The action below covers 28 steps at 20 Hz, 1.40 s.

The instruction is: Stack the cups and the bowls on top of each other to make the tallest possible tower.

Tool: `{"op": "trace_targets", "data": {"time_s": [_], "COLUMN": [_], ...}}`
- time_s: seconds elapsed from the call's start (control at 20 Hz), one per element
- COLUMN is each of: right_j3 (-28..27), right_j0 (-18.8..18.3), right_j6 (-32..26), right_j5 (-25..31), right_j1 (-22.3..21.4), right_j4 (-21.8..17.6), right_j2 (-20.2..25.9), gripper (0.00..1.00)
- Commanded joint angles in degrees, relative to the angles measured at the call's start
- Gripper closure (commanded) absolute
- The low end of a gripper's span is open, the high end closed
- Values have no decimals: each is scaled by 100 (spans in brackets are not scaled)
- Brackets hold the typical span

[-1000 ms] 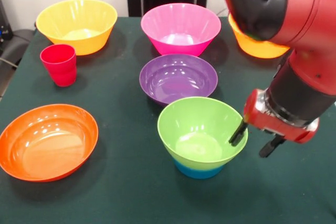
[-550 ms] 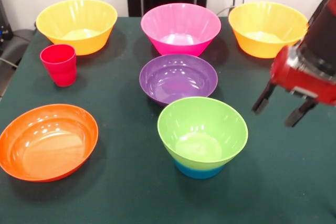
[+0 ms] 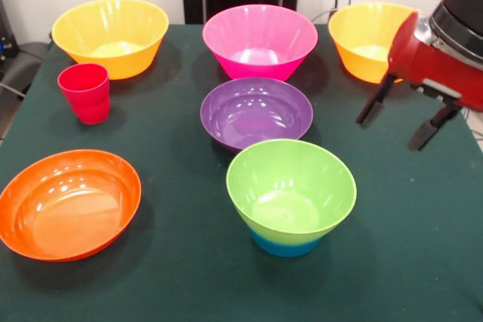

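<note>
Glossy plastic purple bowl [image 3: 256, 113], likely light and slick; grip at rim w/ gripper [image 3: 399, 119], now spread, empty.

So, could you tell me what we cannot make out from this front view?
- The blue base: the lime green bowl nested in it hides all but a strip.
- The right yellow-orange bowl: its right side sits behind the gripper.
- The arm: cut off by the right edge.

A dark green table [image 3: 173, 277] carries two yellow bowls [image 3: 110, 35] and a pink bowl [image 3: 259, 39] at the far edge. A red cup [image 3: 84, 93] and orange bowl [image 3: 68, 202] sit left; a purple bowl [image 3: 256, 112] and the near tower [image 3: 290, 196] stand centre.
</note>
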Motion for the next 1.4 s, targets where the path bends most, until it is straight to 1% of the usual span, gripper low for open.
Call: {"op": "trace_targets", "data": {"time_s": [0.05, 0.25, 0.3, 0.45, 0.65, 0.85, 1.0, 1.1, 1.15, 1.35, 1.4], "right_j3": [1309, 2530, 2713, 3516, 4317, 4920, 5268, 5556, 5735, 6061, 6103], "right_j0": [9, 72, 71, 28, 18, 50, 42, 4, -36, -91, -94], "right_j6": [-441, -535, -560, -614, -509, -427, -406, -370, -327, -107, -72], "right_j5": [166, -615, -735, -1282, -1858, -2121, -2371, -2743, -3034, -3740, -3827], "right_j1": [-326, -902, -982, -1244, -1533, -1791, -1888, -1923, -1913, -1808, -1795], "right_j4": [-252, -322, -337, -394, -438, -445, -482, -530, -548, -607, -612], "right_j2": [469, 579, 598, 692, 755, 755, 797, 877, 950, 1086, 1105], "gripper": [0, 0, 0, 0, 0, 0, 0, 0, 0, 0, 0]}}
